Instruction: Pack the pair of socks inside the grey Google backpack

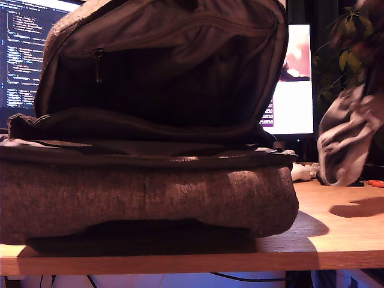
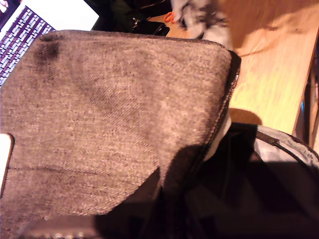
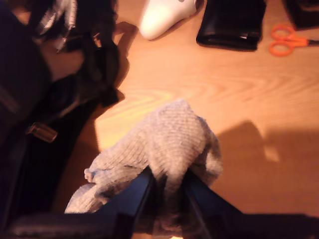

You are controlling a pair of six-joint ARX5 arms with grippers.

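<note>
The grey backpack (image 1: 150, 192) lies on the wooden table with its flap raised and its dark lined inside facing the exterior camera. The first wrist view looks down on the woven flap (image 2: 109, 114), a pale patch (image 2: 4, 154) at its edge and the dark opening beside it. My first gripper's fingers do not show clearly in the shadow there. The grey knit socks (image 3: 169, 144) hang above the table beside the backpack's dark edge (image 3: 30, 149), with my second gripper (image 3: 167, 177) shut on them. In the exterior view the socks (image 1: 348, 144) dangle at the right, apart from the bag.
A white game controller (image 3: 164, 15), a black case (image 3: 232, 22) and orange scissors (image 3: 284, 42) lie on the table (image 1: 336, 234) beyond the socks. Lit monitors (image 1: 294, 78) and a plant (image 1: 345, 54) stand behind.
</note>
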